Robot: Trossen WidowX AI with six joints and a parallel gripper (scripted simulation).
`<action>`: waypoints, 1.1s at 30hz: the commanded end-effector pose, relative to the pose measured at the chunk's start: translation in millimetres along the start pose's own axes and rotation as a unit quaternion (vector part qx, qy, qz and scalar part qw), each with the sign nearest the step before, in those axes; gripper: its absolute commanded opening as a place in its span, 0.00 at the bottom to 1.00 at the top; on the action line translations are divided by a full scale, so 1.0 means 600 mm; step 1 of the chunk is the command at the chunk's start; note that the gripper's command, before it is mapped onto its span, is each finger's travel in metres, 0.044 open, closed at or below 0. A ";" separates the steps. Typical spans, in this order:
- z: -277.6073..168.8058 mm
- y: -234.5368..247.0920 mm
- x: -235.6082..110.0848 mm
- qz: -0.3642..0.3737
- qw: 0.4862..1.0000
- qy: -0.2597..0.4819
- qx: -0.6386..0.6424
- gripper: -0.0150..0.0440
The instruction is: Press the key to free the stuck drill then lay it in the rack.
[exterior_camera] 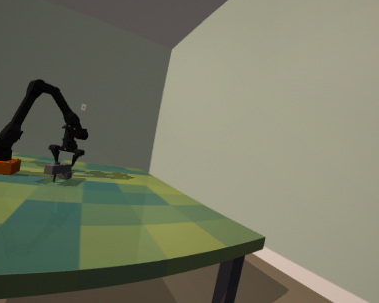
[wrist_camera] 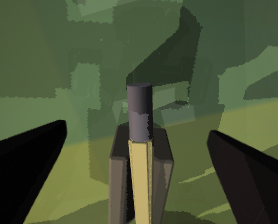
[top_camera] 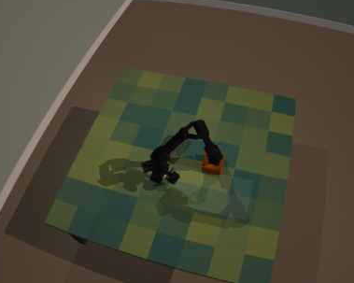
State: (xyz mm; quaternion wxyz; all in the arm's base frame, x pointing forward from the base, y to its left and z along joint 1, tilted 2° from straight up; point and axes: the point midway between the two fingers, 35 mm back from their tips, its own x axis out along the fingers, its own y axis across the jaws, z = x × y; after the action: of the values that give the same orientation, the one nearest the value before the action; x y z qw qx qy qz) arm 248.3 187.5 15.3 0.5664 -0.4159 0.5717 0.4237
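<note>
Wrist cam has the fingers spread wide, one dark tip at each lower corner, nothing gripped between them. Dead centre in that gap sits the drill (wrist_camera: 140, 117): a grey cylinder standing up, with a yellowish shaft running down from it between two darker grey side pieces (wrist_camera: 117, 180). Neither fingertip touches it, both are well off to the sides.

From the exterior cam the gripper (exterior_camera: 66, 155) hangs pointing down right over a small grey block (exterior_camera: 57, 169) sitting on the checkered green desk (exterior_camera: 137, 229), tips just above or around it, can't tell which. A thin dark bit pokes down below the block. Can't pick out the key or rack anywhere.

Top view shows the arm (top_camera: 186, 139) bent over from its orange base (top_camera: 213, 163), gripper near the desk's middle.
</note>
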 end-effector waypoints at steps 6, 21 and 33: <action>0.004 -0.003 -0.060 -0.004 1.000 -0.001 0.003 1.00; 0.047 -0.099 -0.166 -0.095 0.987 -0.130 -0.009 1.00; 0.051 -0.207 -0.355 -0.252 0.929 -0.272 0.001 1.00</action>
State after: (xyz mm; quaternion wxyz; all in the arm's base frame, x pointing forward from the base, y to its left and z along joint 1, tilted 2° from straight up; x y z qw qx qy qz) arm 363.8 186.0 192.2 0.7623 -0.4092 0.3255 0.3816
